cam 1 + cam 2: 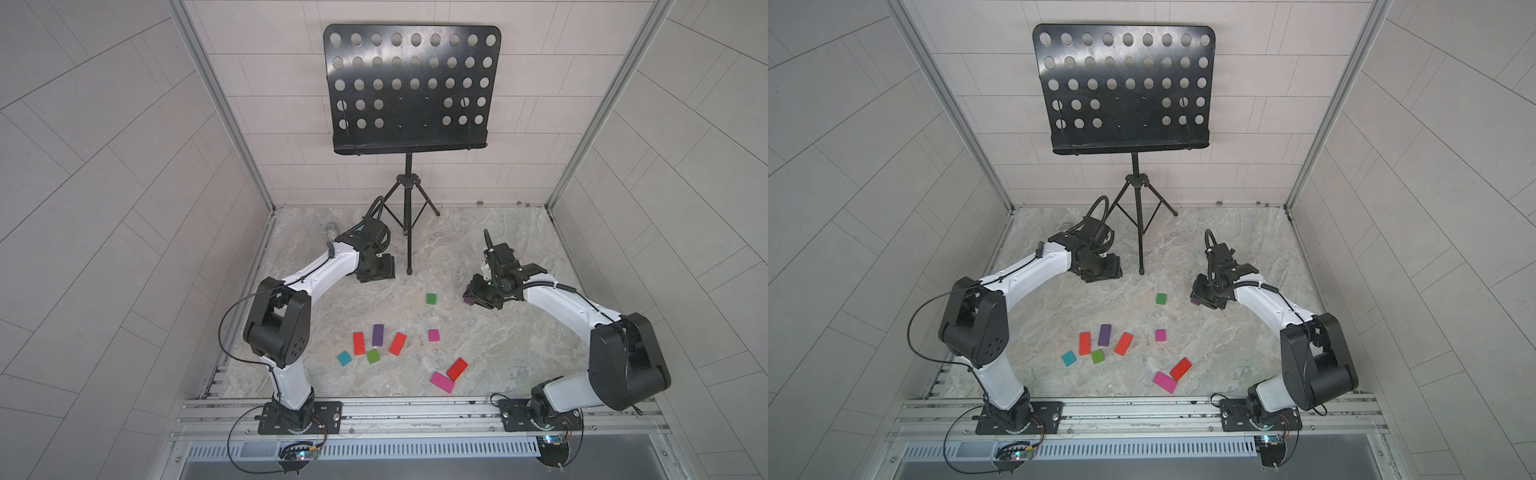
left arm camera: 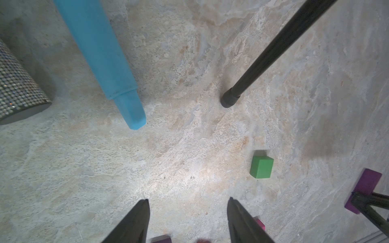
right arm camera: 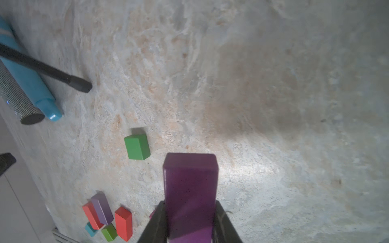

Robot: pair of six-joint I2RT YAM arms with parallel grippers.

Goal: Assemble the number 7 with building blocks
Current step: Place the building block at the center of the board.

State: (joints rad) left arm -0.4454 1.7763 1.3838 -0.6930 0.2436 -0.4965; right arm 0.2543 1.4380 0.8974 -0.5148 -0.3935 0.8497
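- Two grippers: the right gripper (image 3: 189, 210) is clamped on a purple block (image 3: 190, 178), held close over the table (image 3: 294, 105). The left gripper (image 2: 188, 202) stands half-spread and empty.
- A green square (image 3: 136, 147) lies just beside the held block. Eight more blocks (image 1: 397, 344) lie scattered nearer the arm bases, none joined.
- Step, by my judgement: carrying the first piece, with no 7 begun.
- Next: choose a bare patch, lower the block flat and release it, leaving room for bar and stem.

3 red blocks (image 1: 358, 343) (image 1: 397, 343) (image 1: 457, 369), 2 purple (image 1: 377, 335) (image 3: 189, 189), 2 green (image 1: 432, 298) (image 1: 372, 356), 2 magenta (image 1: 433, 335) (image 1: 442, 382), 1 teal (image 1: 344, 358); 1 music stand (image 1: 411, 112).
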